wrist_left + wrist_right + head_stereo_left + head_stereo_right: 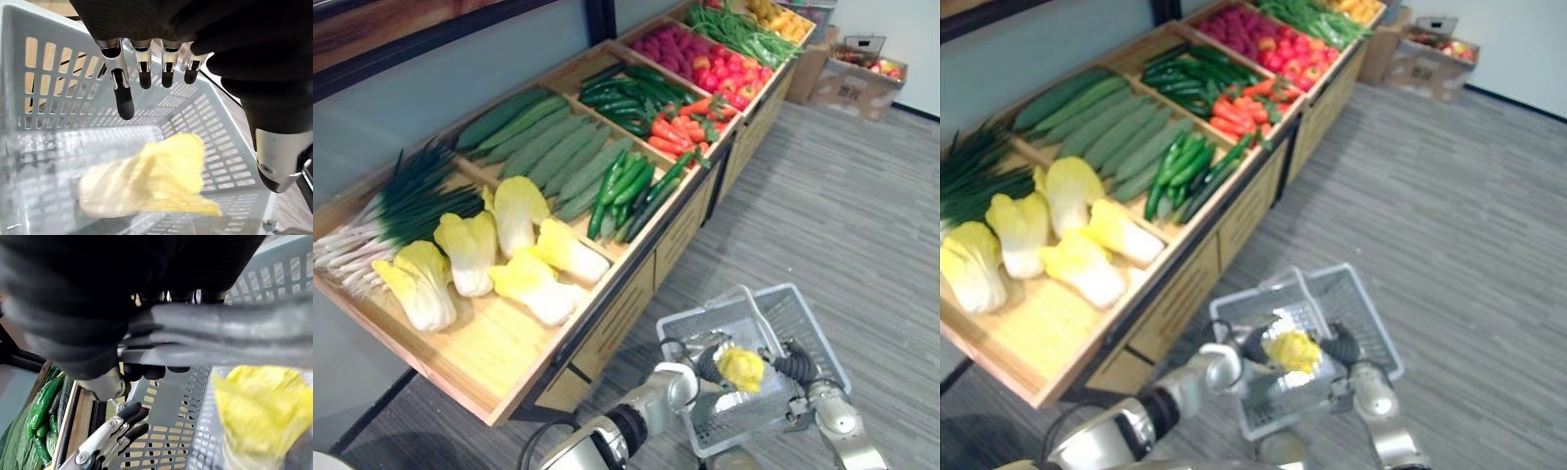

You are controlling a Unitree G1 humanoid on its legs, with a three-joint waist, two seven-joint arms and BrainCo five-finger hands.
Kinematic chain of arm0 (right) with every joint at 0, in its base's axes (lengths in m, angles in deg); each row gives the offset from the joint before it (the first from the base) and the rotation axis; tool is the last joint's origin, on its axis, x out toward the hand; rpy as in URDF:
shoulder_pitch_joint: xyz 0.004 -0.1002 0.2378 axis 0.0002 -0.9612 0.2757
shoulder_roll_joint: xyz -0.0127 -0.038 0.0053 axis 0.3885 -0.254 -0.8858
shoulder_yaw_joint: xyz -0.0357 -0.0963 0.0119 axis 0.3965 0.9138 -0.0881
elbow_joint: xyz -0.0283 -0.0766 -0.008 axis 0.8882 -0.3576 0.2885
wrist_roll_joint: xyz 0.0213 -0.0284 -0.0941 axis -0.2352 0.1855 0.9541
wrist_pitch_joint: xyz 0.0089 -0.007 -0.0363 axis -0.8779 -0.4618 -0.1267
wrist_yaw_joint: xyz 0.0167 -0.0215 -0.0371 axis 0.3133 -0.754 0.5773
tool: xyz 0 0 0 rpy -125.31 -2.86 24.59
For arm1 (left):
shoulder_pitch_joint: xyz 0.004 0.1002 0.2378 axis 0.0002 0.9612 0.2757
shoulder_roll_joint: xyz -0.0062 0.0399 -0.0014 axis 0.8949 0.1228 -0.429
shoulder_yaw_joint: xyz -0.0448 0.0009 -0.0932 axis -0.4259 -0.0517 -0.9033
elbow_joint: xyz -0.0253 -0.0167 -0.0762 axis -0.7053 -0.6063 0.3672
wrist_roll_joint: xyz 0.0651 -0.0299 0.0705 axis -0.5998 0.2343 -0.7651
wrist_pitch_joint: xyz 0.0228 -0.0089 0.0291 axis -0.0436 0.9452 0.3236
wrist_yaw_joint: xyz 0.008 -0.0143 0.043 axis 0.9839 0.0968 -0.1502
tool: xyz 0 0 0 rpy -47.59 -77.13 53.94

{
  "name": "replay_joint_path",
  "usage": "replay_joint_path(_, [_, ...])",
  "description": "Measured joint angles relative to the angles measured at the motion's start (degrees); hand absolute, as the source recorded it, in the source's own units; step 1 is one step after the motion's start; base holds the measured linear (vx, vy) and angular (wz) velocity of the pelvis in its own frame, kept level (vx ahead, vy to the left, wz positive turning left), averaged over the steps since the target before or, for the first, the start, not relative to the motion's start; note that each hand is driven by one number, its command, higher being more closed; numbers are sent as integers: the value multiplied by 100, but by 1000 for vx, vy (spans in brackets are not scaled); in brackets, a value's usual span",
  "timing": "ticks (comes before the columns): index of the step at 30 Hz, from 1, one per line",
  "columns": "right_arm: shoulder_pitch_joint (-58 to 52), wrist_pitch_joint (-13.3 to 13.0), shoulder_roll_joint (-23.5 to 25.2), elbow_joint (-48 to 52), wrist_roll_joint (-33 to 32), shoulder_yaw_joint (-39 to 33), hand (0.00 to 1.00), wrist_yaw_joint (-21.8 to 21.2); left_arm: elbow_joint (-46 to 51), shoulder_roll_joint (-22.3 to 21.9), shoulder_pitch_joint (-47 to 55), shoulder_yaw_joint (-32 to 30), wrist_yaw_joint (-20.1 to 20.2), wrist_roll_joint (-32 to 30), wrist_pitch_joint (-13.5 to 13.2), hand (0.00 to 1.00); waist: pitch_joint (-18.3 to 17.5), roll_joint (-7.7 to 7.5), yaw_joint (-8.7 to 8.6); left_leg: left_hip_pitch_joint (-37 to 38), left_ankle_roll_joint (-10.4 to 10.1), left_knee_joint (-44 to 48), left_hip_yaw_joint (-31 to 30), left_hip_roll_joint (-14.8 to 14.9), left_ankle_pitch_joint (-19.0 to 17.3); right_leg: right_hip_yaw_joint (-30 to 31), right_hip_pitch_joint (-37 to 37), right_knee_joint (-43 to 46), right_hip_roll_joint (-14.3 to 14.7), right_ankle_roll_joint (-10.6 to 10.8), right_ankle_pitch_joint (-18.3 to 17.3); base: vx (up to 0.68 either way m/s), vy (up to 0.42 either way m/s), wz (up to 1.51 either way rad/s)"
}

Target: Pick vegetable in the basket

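The grey basket hangs from the right hand, whose fingers curl tight round its handle, and the yellow cabbage lies inside it, just under the left hand, whose straight fingers hold nothing.

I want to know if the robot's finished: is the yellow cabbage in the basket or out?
In. The cabbage sits between the walls of the basket, below the open left robot hand, which isn't touching it.
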Motion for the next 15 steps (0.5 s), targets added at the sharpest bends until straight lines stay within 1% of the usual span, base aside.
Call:
replay_joint_path(6, [-51, 0, 1, -45, 2, 4, 100, 31, 243, -22, -30, 231, 40, -10, -70, 0, -1, 1, -4, -78, 14, 95, -74, 9, -27, -58, 18, 0, -33, 1, -2, -74, -26, 6])
replay_joint_path(11, [-74, -17, 4, -279, 13, -154, 100, 51, 718, 6, -20, 370, 124, -378, -311, 0, -6, 10, 13, -130, 33, 95, -207, 7, -14, -170, 52, 0, -67, 2, -3, -65, -25, 14])
replay_joint_path(12, [-83, -17, 5, -390, 15, -253, 100, 80, 969, 53, -17, 397, 142, -415, -332, 0, -13, 21, 37, -175, 44, 104, -268, -2, -7, -229, 48, 0, -92, 2, -3, -59, -18, 24])
replay_joint_path(14, [-92, -16, 9, -578, 28, -421, 100, 91, 1608, 255, 43, 395, 257, -411, -475, 0, -24, 41, 52, -202, 77, 98, -368, -19, 17, -322, 50, 1, -122, 5, -6, -43, -22, 26])
replay_joint_path(15, [-92, -19, 9, -715, 39, -535, 100, 106, 2174, 466, 187, 344, 296, -394, -576, 0, -37, 62, 86, -204, 91, 93, -408, -22, 27, -370, 66, 1, -132, 5, -6, -43, -20, 21])
